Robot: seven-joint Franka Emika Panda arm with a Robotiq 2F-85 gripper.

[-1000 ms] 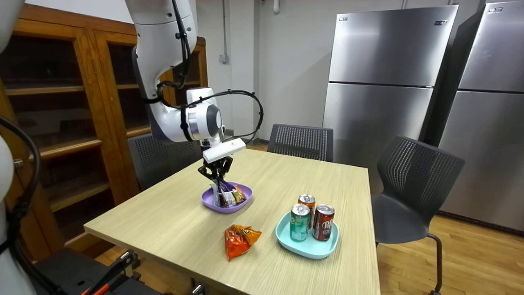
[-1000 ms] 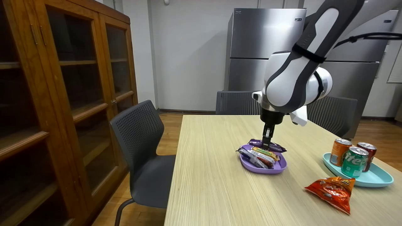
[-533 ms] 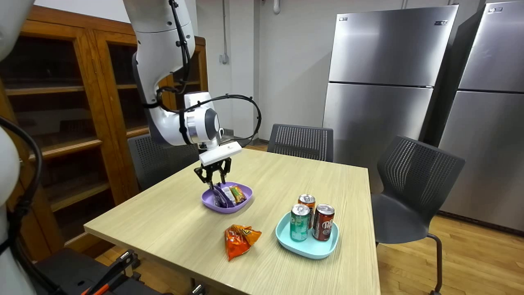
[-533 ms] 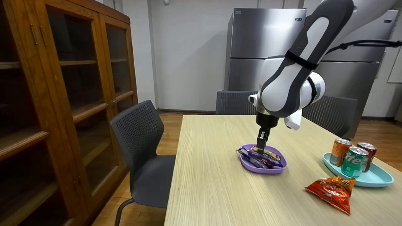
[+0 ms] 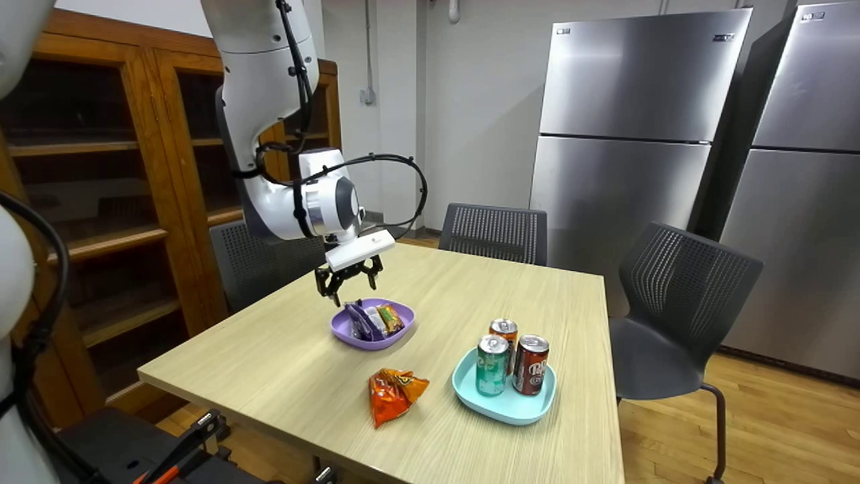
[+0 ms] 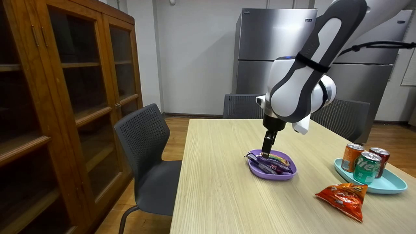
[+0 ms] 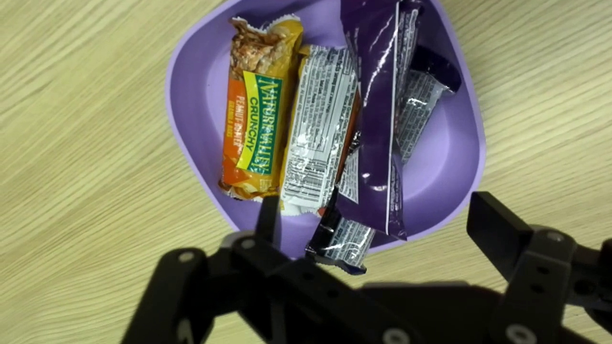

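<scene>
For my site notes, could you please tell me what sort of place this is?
Probably a break room or shared kitchen: it has two silver refrigerators, chairs around a table, and soda cans.

Even, fairly bright indoor light fills both exterior views, though its source cannot be told. Pale glare spreads across the upper part of a fridge point(image 5: 631, 81), and a soft diagonal shadow crosses the wall point(image 5: 477, 101) beside it. The cabinet point(image 6: 81, 87) sinks to near-black inside. Upright lines lean outward toward the edges. In the wrist view, white glints streak the purple wrapper point(image 7: 375, 110), print on the granola bar point(image 7: 258, 124) reads crisply, and the dark fingers point(image 7: 499, 234), close to the lens, look slightly out of focus.
</scene>
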